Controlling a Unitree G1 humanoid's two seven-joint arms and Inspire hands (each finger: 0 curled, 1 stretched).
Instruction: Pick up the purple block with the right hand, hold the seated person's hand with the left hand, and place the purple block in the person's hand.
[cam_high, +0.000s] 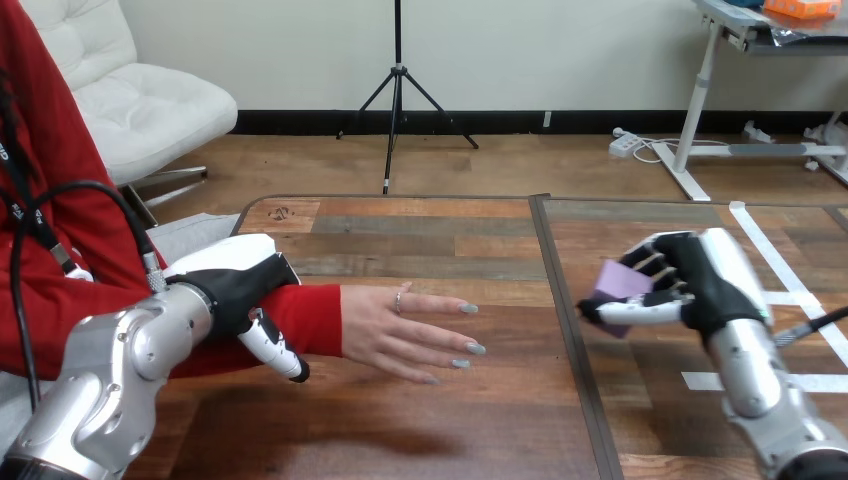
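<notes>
- The left hand (235, 285) is resting over the person's red sleeve (310, 318) at the table's (420, 225) left side. Whether it is gripping the arm cannot be told.
- The person's hand (405, 325) is lying outstretched just right of it, fingertips pointing right.
- The right hand (705, 285) is hanging above the table's right side, fingers curling round the purple block (622, 285). The block is sitting well apart from the person's hand, to that hand's right, so it is needing to travel left.

White padded chair (130, 105) at upper left; black tripod (398, 90) upper centre before a pale wall (550, 50); wood floor (520, 160); perhaps a desk's white leg (695, 120) upper right.
</notes>
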